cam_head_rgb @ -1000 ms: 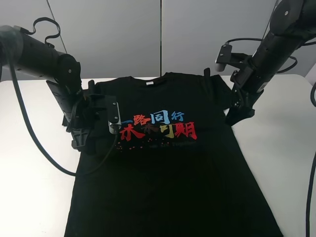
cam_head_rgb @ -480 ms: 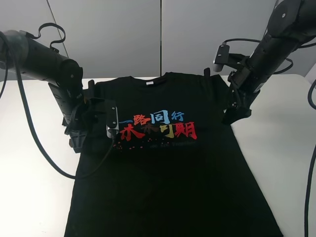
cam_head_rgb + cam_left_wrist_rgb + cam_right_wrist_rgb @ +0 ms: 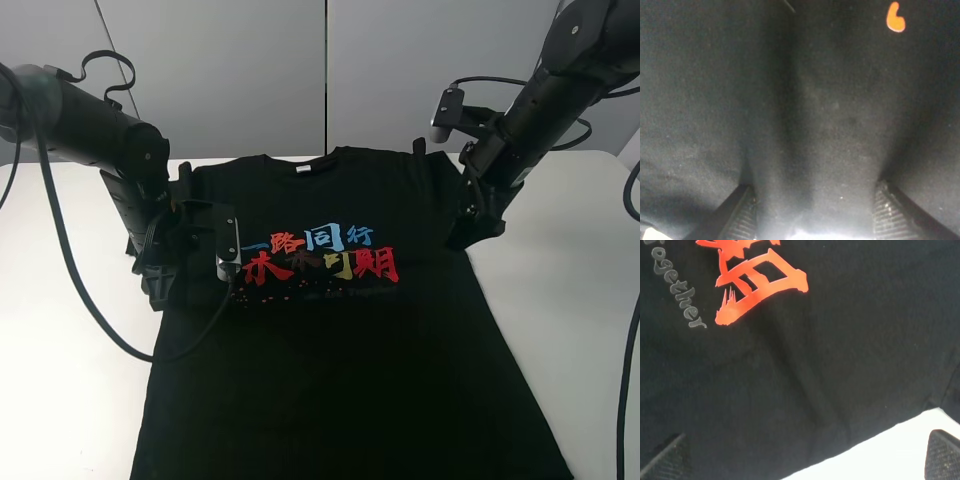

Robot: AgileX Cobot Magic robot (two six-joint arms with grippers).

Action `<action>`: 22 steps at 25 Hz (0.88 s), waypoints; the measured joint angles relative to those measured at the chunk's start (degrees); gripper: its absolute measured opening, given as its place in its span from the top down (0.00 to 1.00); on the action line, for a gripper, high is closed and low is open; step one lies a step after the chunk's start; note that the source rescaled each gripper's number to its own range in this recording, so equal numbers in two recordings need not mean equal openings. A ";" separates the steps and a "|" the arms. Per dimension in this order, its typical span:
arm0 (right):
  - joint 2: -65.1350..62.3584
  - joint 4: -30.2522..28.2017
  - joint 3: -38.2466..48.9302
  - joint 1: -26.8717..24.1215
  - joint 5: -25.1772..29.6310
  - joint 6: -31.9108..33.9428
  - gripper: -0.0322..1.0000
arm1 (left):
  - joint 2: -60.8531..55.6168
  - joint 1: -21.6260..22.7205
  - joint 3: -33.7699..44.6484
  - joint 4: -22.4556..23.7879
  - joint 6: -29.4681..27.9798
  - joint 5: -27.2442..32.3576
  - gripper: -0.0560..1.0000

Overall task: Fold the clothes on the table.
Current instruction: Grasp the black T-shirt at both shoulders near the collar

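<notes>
The black T-shirt lies flat, front up, on the white table, collar at the far side, with the blue, red and yellow print on the chest. My left gripper is down at the shirt's left side below the sleeve. In the left wrist view its jaws stand apart with a raised ridge of black cloth between them. My right gripper is at the shirt's right edge. In the right wrist view it is wide open over the shirt's edge, near a red character.
Bare white table shows on both sides of the shirt. A grey panelled wall stands behind the table. Black cables hang from both arms, one looping over the table at the left.
My right gripper has shifted slightly left, toward the shirt's edge. My left gripper has moved very little. The shirt lies as before.
</notes>
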 joint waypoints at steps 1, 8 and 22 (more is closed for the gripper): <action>0.00 0.43 0.00 0.00 0.00 -0.11 0.00 | 0.08 0.00 -0.06 0.00 0.00 0.13 0.31; 0.00 1.19 0.00 0.25 -0.35 -1.35 0.00 | 0.08 0.00 -0.06 0.80 0.00 0.45 0.52; 2.12 -0.06 0.00 0.27 -0.68 -4.78 0.00 | 0.22 0.00 -0.06 2.78 0.00 -1.46 0.94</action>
